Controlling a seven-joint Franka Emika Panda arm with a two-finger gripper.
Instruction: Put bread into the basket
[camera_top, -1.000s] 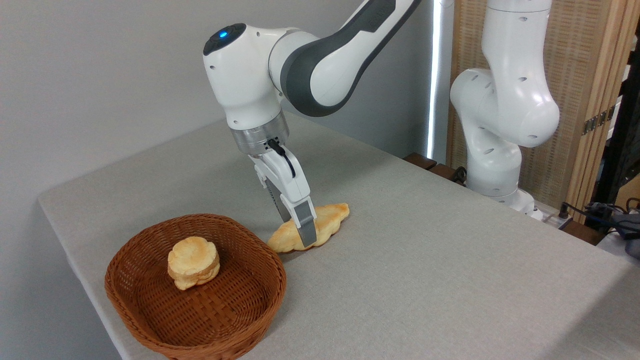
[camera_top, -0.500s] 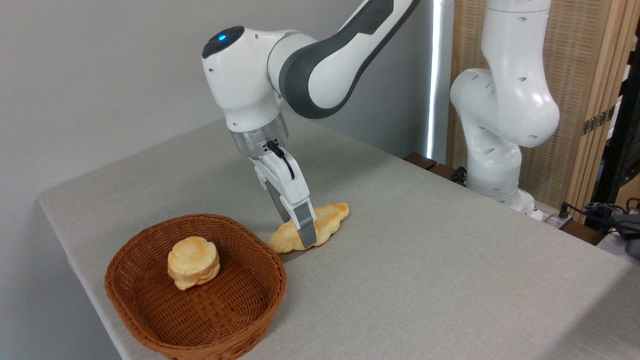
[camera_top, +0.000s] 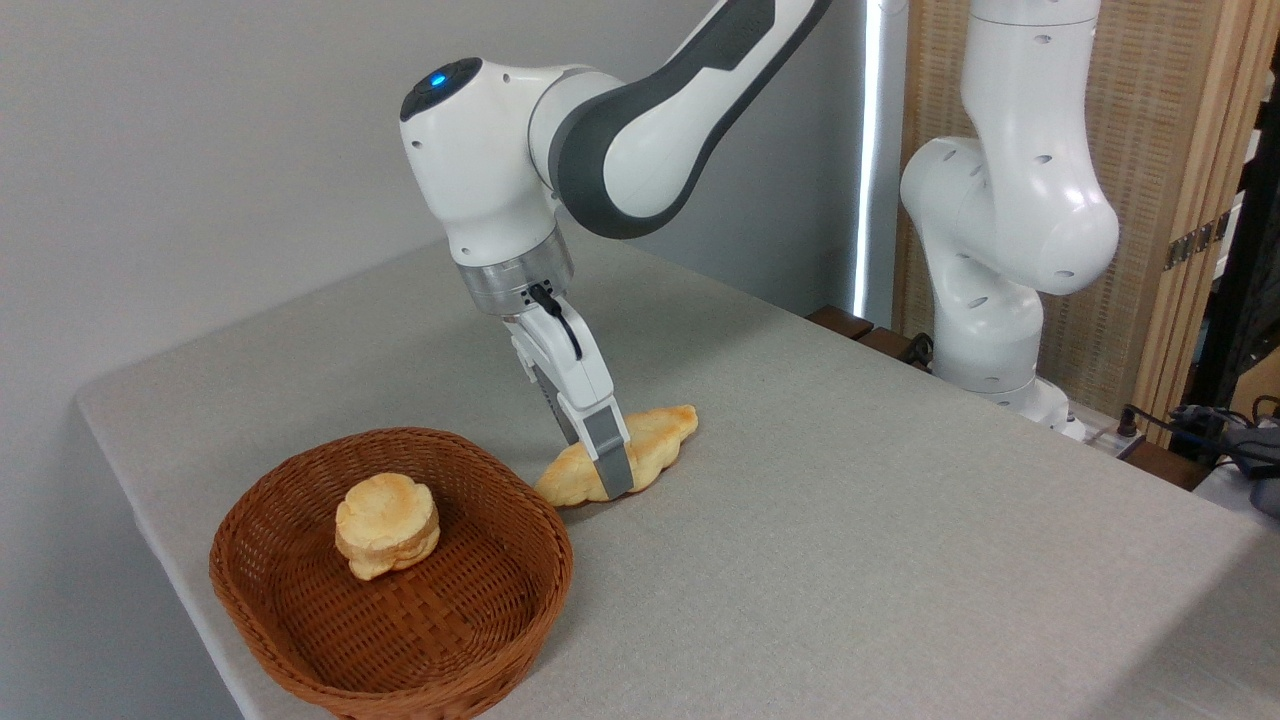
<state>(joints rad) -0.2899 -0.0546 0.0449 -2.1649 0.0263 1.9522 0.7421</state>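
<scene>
- gripper (camera_top: 603, 470) down at the middle of the bread (camera_top: 628, 460), one finger (camera_top: 612, 455) on the near side, the other behind; they straddle the loaf, can't tell if they're clamped on it
- bread lies on the table (camera_top: 850, 560), just right of the basket (camera_top: 300, 640), one end right up against its rim
- small round bun (camera_top: 387, 525) sits in the basket

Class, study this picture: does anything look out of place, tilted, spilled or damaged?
Nothing stands out. The bread lies whole on the table with the gripper straddling it; the bun sits in the upright basket.
</scene>
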